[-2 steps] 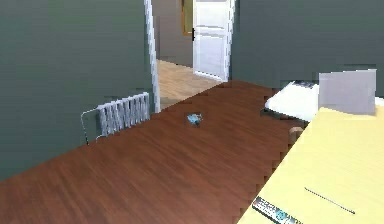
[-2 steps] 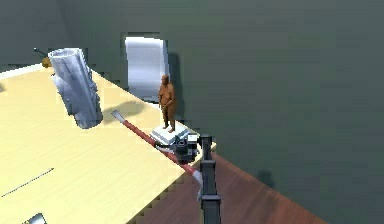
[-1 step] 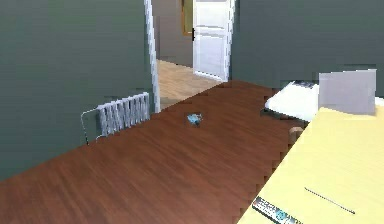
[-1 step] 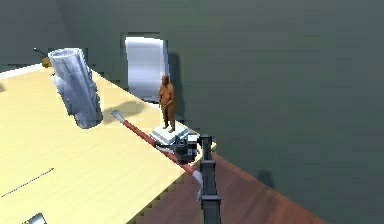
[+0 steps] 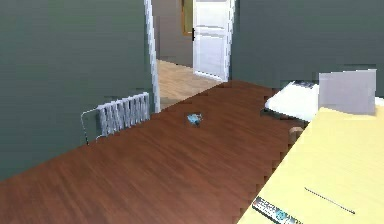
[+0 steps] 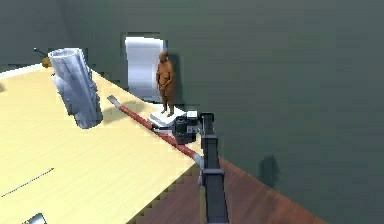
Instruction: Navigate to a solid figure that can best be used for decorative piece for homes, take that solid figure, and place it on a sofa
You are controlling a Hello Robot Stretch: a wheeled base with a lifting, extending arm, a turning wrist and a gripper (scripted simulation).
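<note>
A small brown statue of a standing figure [image 6: 167, 82] stands upright at the far corner of the pale yellow table [image 6: 70, 165], right in front of a white curved panel [image 6: 143, 62]. The dark arm [image 6: 212, 185] rises from the bottom edge toward it. Its white marker squares [image 6: 186, 118] and the gripper [image 6: 170, 120] sit at the statue's foot. I cannot tell whether the gripper touches the statue or holds anything. In the forward view a small brown blob [image 5: 295, 131] shows by the table's edge [image 5: 330, 165], near the laptop [image 5: 300, 96].
A tall grey ribbed object [image 6: 78, 88] stands on the table. A remote-like thing [image 5: 272, 211] lies at the table's near corner. A small blue object [image 5: 195, 120] lies on the wood floor. A white radiator [image 5: 122, 111] lines the wall beside an open doorway [image 5: 200, 50].
</note>
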